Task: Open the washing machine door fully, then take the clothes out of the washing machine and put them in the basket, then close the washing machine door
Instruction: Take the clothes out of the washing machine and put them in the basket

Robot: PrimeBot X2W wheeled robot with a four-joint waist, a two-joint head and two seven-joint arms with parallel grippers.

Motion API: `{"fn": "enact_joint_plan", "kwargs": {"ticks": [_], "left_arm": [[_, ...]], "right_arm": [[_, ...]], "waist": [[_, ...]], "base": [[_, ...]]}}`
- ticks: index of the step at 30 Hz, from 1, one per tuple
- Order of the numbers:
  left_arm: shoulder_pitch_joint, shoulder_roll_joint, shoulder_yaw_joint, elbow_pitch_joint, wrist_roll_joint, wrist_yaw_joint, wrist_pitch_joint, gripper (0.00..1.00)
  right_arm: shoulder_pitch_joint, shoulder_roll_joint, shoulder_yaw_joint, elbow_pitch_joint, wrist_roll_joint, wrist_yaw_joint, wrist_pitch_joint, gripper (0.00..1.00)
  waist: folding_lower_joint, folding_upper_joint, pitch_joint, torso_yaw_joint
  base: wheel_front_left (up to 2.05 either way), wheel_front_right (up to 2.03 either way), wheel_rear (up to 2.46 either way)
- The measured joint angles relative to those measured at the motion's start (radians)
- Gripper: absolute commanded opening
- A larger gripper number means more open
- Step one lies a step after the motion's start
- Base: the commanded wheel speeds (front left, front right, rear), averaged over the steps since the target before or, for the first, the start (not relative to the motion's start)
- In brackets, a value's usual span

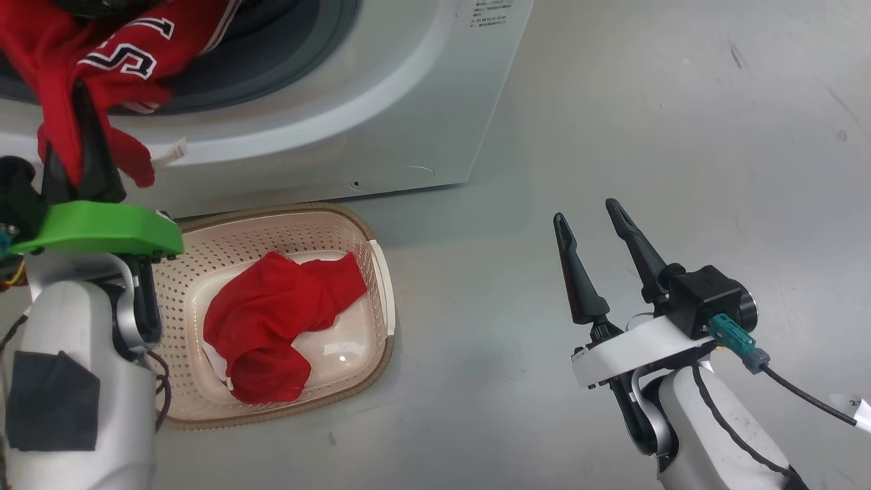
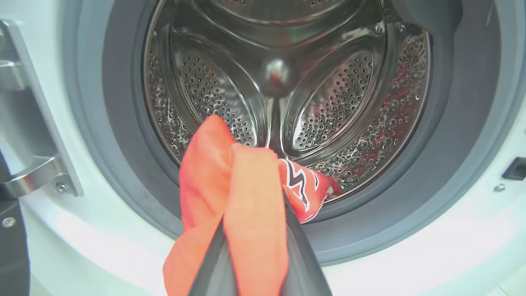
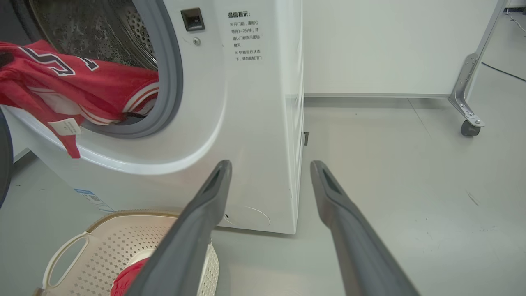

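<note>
The white washing machine (image 1: pixel 381 102) stands with its drum (image 2: pixel 328 102) open. A red jersey (image 1: pixel 102 54) with white-edged numbers hangs out over the grey seal. My left gripper (image 1: pixel 75 102) is shut on this jersey (image 2: pixel 205 172) just outside the drum mouth, with cloth bunched between its fingers (image 2: pixel 302 263). The cream basket (image 1: pixel 381 286) sits on the floor below the machine's front and holds another red garment (image 1: pixel 272 320). My right gripper (image 1: pixel 585 211) is open and holds nothing, above the floor to the right of the basket (image 3: pixel 123 242). A dark edge of the washing machine door (image 3: pixel 3 156) shows at far left.
Bare grey floor (image 1: pixel 680 136) stretches to the right of the machine. A white panel (image 3: pixel 390 41) on a metal leg with a caster (image 3: pixel 468 127) stands behind, right of the machine. The door hinge (image 2: pixel 28 172) is at the opening's left side.
</note>
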Motion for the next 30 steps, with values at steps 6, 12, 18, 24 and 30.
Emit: {"fn": "enact_joint_plan", "kwargs": {"ticks": [6,12,18,24,30], "left_arm": [[0.048,-0.02,-0.014,-0.042,-0.003,0.008,-0.04,0.0],[0.079,-0.02,-0.03,-0.1,0.003,0.007,-0.05,0.0],[0.093,-0.027,-0.034,-0.176,0.003,-0.002,-0.059,0.0],[0.109,-0.032,-0.04,-0.278,0.006,-0.005,-0.067,0.0],[0.133,-0.032,-0.057,-0.376,0.016,-0.005,-0.068,0.0]], "right_arm": [[0.033,-0.011,-0.022,0.002,0.0,-0.002,0.0,1.0],[0.064,-0.013,-0.023,0.009,0.0,-0.001,0.0,1.0],[0.099,-0.015,-0.02,0.014,0.0,-0.001,0.0,1.0],[0.113,-0.015,-0.02,0.005,0.0,-0.002,0.0,1.0],[0.121,-0.017,-0.018,-0.016,0.0,-0.002,0.0,1.0]], "waist": [[0.0,0.0,-0.053,0.018],[0.0,0.0,-0.106,0.031],[0.0,0.0,-0.155,0.038],[0.0,0.0,-0.189,0.04],[0.0,0.0,-0.195,0.039]], "base": [[0.0,0.0,0.0],[0.0,0.0,0.0],[0.0,0.0,0.0],[0.0,0.0,0.0],[0.0,0.0,0.0]]}}
